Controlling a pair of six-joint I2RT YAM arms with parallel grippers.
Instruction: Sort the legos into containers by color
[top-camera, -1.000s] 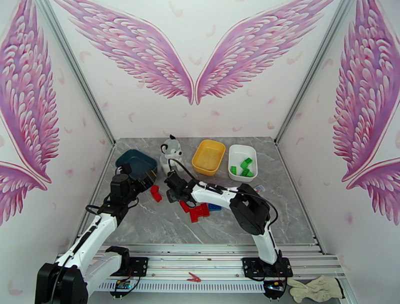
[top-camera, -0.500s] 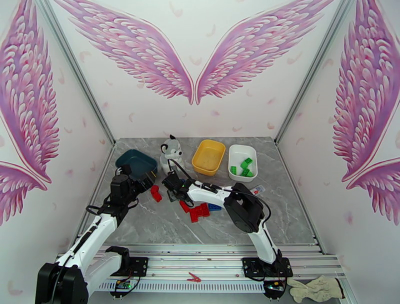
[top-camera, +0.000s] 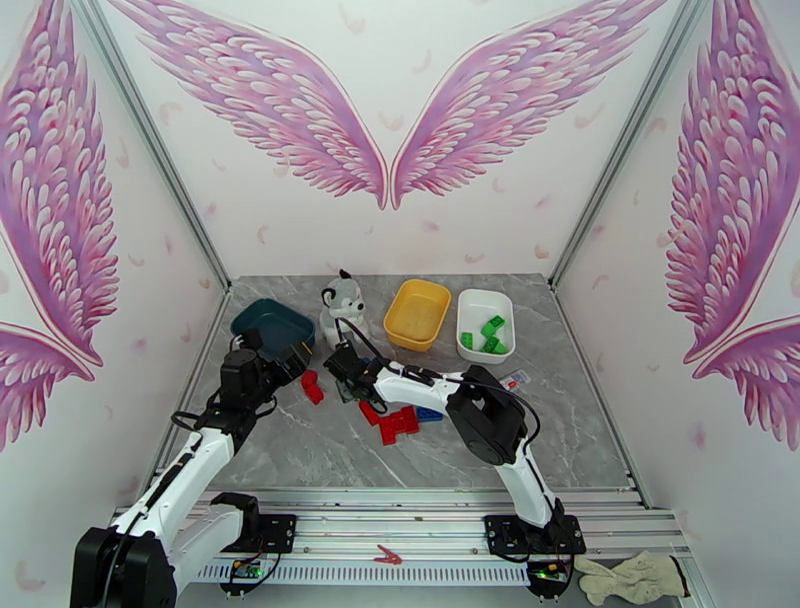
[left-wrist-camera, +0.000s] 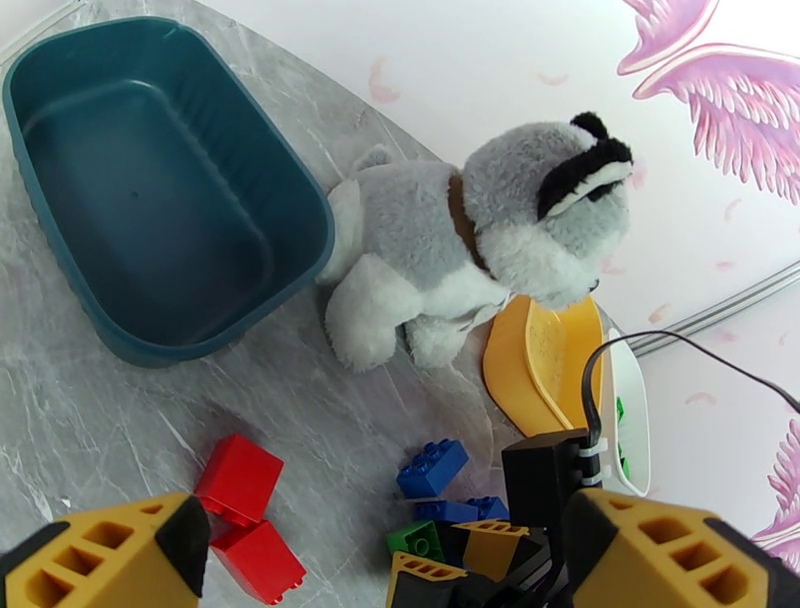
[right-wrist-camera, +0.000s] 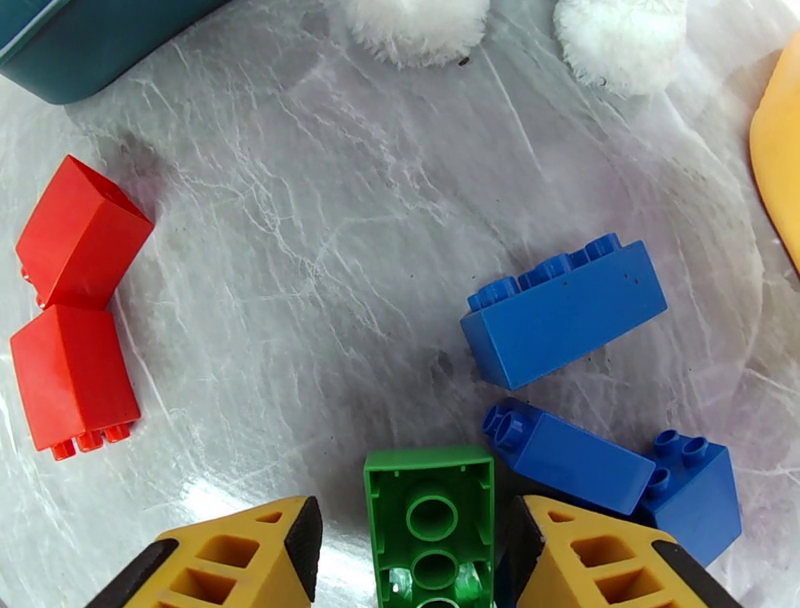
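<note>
The right claw (right-wrist-camera: 410, 545) is down at the worktop (right-wrist-camera: 330, 200) with its fingers released, and a green brick (right-wrist-camera: 432, 490) lies between them, underside up, nearly touching one finger and a small gap from the other. Blue bricks (right-wrist-camera: 565, 310) lie just beside it. The left claw (left-wrist-camera: 385, 535) is spread wide and holds nothing, near two red bricks (left-wrist-camera: 245, 510) and the teal tray (left-wrist-camera: 150, 200).
</note>
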